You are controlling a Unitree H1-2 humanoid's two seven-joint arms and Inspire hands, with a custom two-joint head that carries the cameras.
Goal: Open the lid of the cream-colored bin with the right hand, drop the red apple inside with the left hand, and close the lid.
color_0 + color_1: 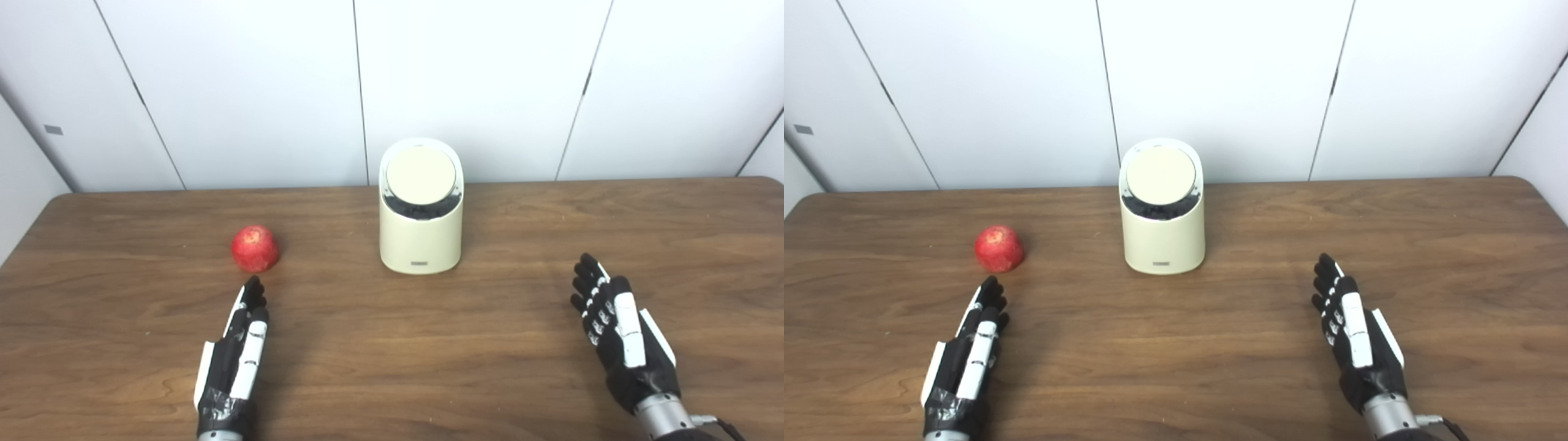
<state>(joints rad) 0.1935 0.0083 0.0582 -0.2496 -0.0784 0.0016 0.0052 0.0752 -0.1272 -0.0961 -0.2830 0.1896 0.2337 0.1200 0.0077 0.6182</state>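
Left eye view: wooden surface (392,343) before white wall panels (245,86); cream-colored bin (420,233) at centre, lid (420,173) shut; red apple (255,248) centre-left, just beyond the left hand (236,352), fingers extended, empty. Right eye view: right hand (1353,334) at lower right, fingers likewise extended, holding nothing, well apart from the bin.

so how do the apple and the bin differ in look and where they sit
The apple is red, round and low; the bin is cream, tall and cylindrical with a tilted round lid. The apple lies just beyond the left hand; the bin stands mid-table, farther from either hand. Both rest untouched on the wooden table.
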